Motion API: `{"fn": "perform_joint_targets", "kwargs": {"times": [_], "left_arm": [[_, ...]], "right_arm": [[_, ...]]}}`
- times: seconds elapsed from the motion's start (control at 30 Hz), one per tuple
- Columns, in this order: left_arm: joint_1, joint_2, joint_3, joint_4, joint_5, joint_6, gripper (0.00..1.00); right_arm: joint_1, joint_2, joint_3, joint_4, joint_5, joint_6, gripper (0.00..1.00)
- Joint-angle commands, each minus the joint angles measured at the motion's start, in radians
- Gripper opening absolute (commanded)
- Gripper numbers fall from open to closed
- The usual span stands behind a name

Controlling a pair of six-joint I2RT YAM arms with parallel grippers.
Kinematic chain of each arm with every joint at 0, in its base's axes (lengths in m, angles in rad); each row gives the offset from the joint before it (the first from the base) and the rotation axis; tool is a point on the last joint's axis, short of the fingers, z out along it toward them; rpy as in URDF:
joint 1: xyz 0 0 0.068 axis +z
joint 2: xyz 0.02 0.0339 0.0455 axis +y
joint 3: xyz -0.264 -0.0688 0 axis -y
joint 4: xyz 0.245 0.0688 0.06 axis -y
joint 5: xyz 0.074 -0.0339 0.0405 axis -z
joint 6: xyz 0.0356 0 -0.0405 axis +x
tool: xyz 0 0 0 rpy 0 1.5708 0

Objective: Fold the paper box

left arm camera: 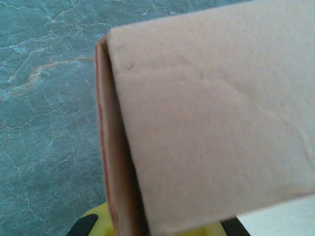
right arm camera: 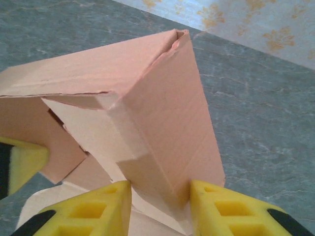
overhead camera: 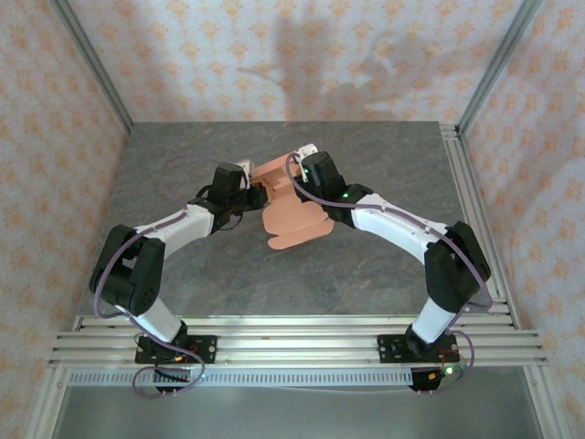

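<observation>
The paper box [overhead camera: 291, 219] is salmon-orange card, partly folded, at the middle of the table. Its back part stands raised between the two grippers, and rounded flaps lie flat toward the front. My left gripper [overhead camera: 256, 192] is shut on the box's left side. In the left wrist view a folded wall [left arm camera: 211, 137] covers the yellow fingers [left arm camera: 98, 221]. My right gripper [right arm camera: 160, 196] is part open around a folded corner of the box [right arm camera: 167, 123], with a yellow pad on each side. The left gripper's yellow finger [right arm camera: 19, 162] shows at the left edge of the right wrist view.
The grey marbled tabletop [overhead camera: 366, 274] stretches around the box. Aluminium rails [overhead camera: 292, 334] run along the front edge and a rail [overhead camera: 462, 183] runs down the right side. Patterned walls enclose the back and sides.
</observation>
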Motion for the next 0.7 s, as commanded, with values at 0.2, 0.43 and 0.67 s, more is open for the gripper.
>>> {"fn": "perform_joint_targets", "kwargs": {"times": [0.2,0.43,0.67], "left_arm": [[-0.009,-0.038,0.007,0.046,0.044,0.008,0.00],[-0.009,-0.037,0.015,0.042,0.047,0.010,0.00],[-0.009,-0.029,0.018,0.042,0.049,0.009,0.00]], "right_arm": [[0.038,0.057,0.077,-0.002,0.121,-0.045,0.27],[0.050,0.090,0.099,-0.009,0.183,-0.071,0.18],[0.053,0.100,0.108,-0.009,0.216,-0.096,0.16]]}}
